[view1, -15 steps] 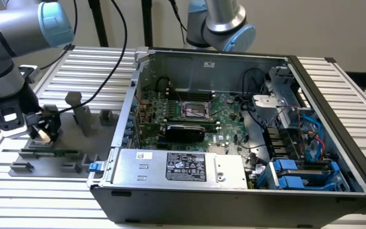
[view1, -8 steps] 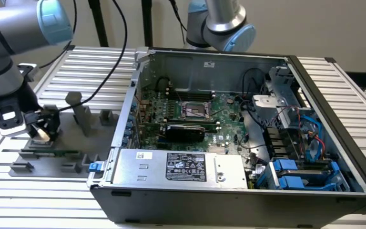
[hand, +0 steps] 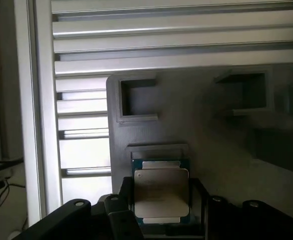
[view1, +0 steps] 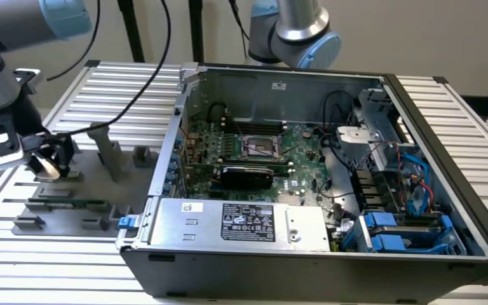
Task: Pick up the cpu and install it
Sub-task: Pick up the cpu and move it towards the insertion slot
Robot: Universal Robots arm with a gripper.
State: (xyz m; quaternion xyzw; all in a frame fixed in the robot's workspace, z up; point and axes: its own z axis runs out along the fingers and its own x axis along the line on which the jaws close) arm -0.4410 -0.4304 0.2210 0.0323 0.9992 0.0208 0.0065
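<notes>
At the exterior view's left, arm bent low over grey fixture (view1: 91,198) on slatted table (view1: 83,82). Gripper (view1: 47,168) down close to fixture's back left corner, well apart from the open case (view1: 312,267).

Wrist view, close look: cpu (hand: 161,194), pale silvery top facing camera, thin green edge along one side. Dark fingers (hand: 125,197) flank it, one against each side edge; jaws look clamped on the cpu. Behind it a shallow frame of the fixture, and further back two square pockets. Cannot tell whether the chip has cleared its seat or rests in it.

Exterior view, wider: case lies open on its side, green motherboard (view1: 304,149) inside, square metal-framed socket (view1: 261,147) near its middle with nothing pale on it. Silver power supply (view1: 244,222) with black label along the case's front edge. Second arm (view1: 299,32) stands behind the case, at the back of the table.
</notes>
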